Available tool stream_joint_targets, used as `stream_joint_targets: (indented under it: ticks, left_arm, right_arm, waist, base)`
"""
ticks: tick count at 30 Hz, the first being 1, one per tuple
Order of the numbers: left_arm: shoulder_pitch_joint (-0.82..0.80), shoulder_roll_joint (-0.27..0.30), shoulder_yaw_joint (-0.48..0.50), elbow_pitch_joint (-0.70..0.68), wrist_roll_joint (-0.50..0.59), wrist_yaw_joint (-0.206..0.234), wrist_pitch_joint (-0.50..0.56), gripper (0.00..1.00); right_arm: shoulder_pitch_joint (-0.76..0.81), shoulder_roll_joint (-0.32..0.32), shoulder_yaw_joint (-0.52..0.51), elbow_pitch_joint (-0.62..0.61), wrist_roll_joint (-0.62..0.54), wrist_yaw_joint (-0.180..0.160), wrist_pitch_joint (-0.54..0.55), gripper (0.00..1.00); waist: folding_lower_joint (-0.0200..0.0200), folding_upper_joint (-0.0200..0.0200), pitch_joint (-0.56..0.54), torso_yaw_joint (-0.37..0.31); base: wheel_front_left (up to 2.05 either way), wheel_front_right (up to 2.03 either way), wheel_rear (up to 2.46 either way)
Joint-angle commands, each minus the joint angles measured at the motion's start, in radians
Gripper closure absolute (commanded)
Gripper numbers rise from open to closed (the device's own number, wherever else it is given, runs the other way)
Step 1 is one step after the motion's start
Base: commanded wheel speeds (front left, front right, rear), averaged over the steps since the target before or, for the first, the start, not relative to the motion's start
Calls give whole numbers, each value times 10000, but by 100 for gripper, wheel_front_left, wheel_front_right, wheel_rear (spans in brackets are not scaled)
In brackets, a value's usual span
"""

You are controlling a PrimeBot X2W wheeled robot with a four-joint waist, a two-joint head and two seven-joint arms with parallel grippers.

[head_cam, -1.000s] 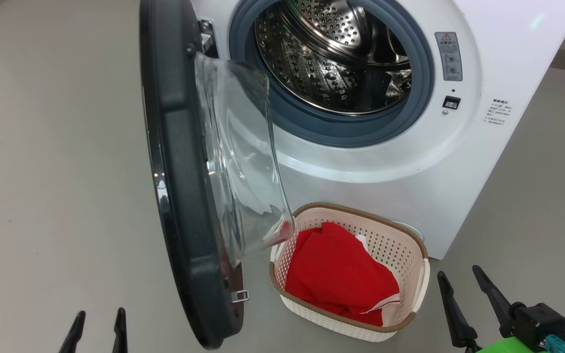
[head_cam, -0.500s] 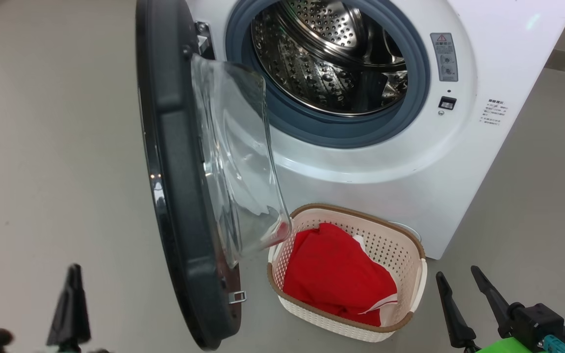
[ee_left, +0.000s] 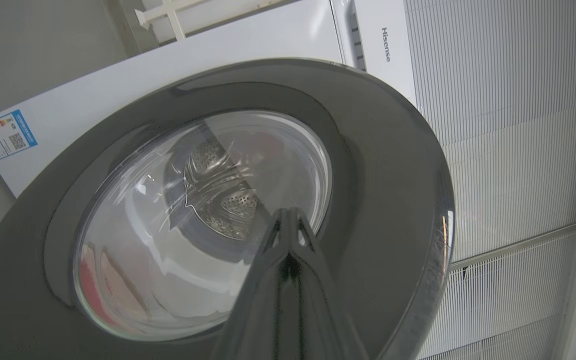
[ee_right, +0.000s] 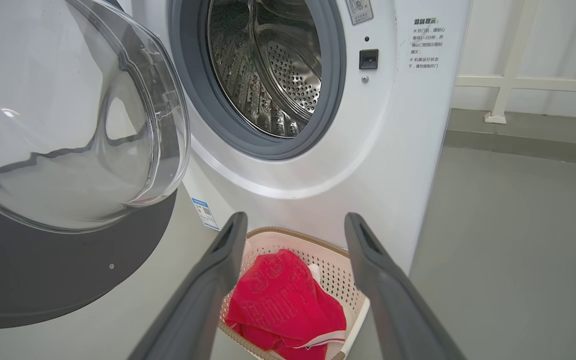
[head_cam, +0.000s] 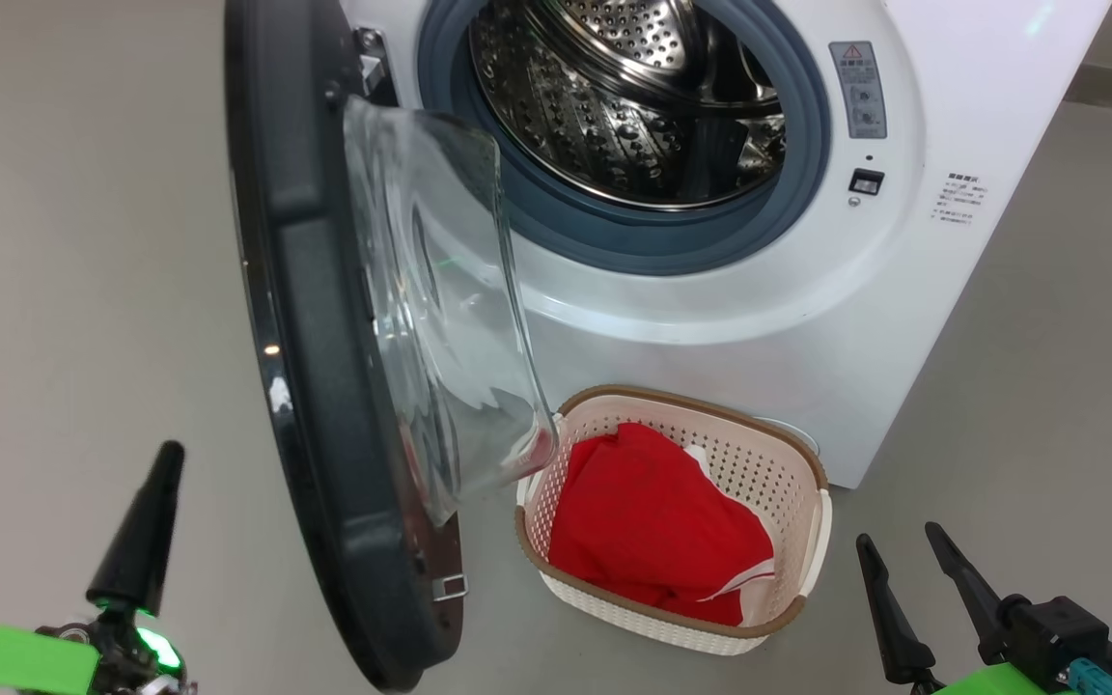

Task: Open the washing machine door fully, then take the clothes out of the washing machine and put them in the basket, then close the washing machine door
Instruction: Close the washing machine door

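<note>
Hanging door: the washing machine door (head_cam: 310, 319) stands wide open on its hinge at the left of the washing machine (head_cam: 807, 319). It is edge-on to the head camera, and its glass bowl is turned toward the drum (head_cam: 614, 125).
Clothes: the clothes (head_cam: 648, 521), red with white trim, lie crumpled inside the basket (head_cam: 768, 454).
Basket: it stands on the floor (head_cam: 83, 241) at the front foot of the machine, just right of the door's lower part.
Change, left side: a second ago the left gripper (head_cam: 166, 465) was low at the bottom edge with its two fingers apart. Now it is higher, the fingers are pressed together on nothing, and a green wrist part (head_cam: 6, 656) shows below it.
Change, camera: the whole head view has slid, so machine, door and basket sit more to the left. Between themselves they keep the same places.
Change, right side: the right gripper (head_cam: 899, 537) is at the same lower right place, its fingers spread wide and empty.
Edges: the bowl's lower lip hangs near the basket's left rear corner; whether it touches cannot be told.
Open room: bare floor lies left of the door, and a strip of it separates the left gripper from the black rim. More bare floor lies between basket and right gripper.
Left arm pose: the fingers point at the door's outer face. In the left wrist view the joined tips show in front of the window, near the rim.
Right arm pose: the fingers point toward the basket, which shows between them in the right wrist view.
</note>
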Motion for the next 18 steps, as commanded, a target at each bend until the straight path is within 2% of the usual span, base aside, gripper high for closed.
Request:
stream_joint_targets:
  ticks: [1,7,18]
  left_arm:
    - [-406,426,407,-353,-156,-65,578,100]
    - [-227,624,391,-622,-284,-65,2914,100]
    - [-370,-47,970,-701,-161,-65,4803,100]
  right_arm:
    - [-422,-73,209,-254,49,65,-65,0]
    - [-491,-93,179,-255,57,65,-65,0]
    - [-603,-93,183,-287,55,65,-65,0]
  waist:
    - [0,0,69,-66]
    - [0,0,195,-202]
    - [0,0,352,-426]
  base:
    - [0,0,0]
    - [0,0,0]
    - [0,0,0]
